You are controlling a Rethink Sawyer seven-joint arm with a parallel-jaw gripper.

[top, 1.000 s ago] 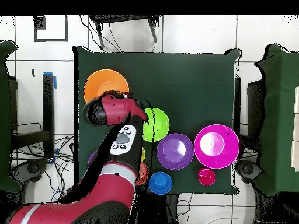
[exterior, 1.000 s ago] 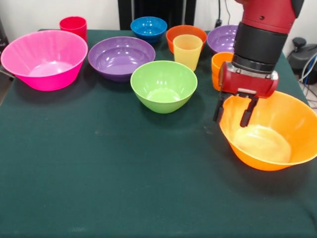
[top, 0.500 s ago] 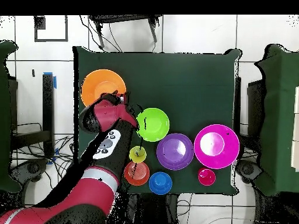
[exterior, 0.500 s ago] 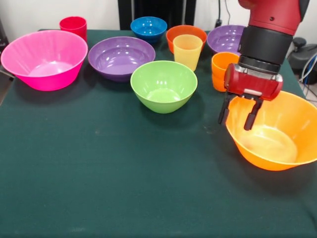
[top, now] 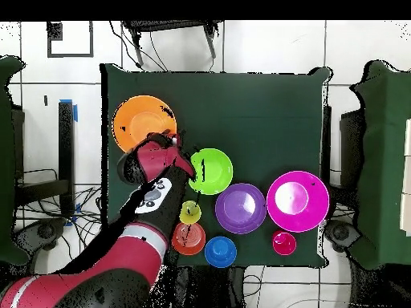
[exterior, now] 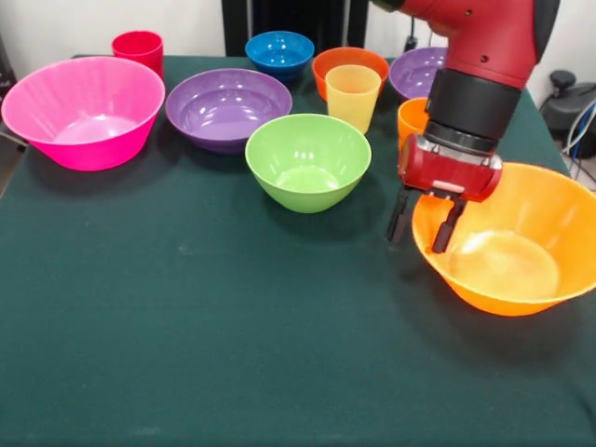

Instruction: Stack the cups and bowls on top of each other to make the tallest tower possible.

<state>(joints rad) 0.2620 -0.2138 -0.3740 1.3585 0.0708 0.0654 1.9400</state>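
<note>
The red and black gripper point(exterior: 421, 223) hangs at the near-left rim of the big glossy orange plastic bowl point(exterior: 521, 270), its two dark fingers spread apart and straddling that rim: one finger sits outside the wall, the other just inside. Whether the fingers press on the plastic cannot be told. The bowl rests upright on the dark green tabletop point(exterior: 205, 335), at the right of the front view.

Behind the gripper stands the small orange plastic cup point(exterior: 410, 119), partly hidden by the arm. The mid-size green bowl point(exterior: 308, 161) sits near the middle, with the pale yellow cup point(exterior: 353, 96) behind it and the small orange-red bowl point(exterior: 346, 61) just beyond that. One purple bowl point(exterior: 228, 108) lies left of the green one; the second purple bowl point(exterior: 419, 72) shows behind the arm. The small blue bowl point(exterior: 279, 52) and the red cup point(exterior: 138, 47) stand along the far edge, and the big pink bowl point(exterior: 82, 112) sits at the left. Nothing is stacked.
</note>
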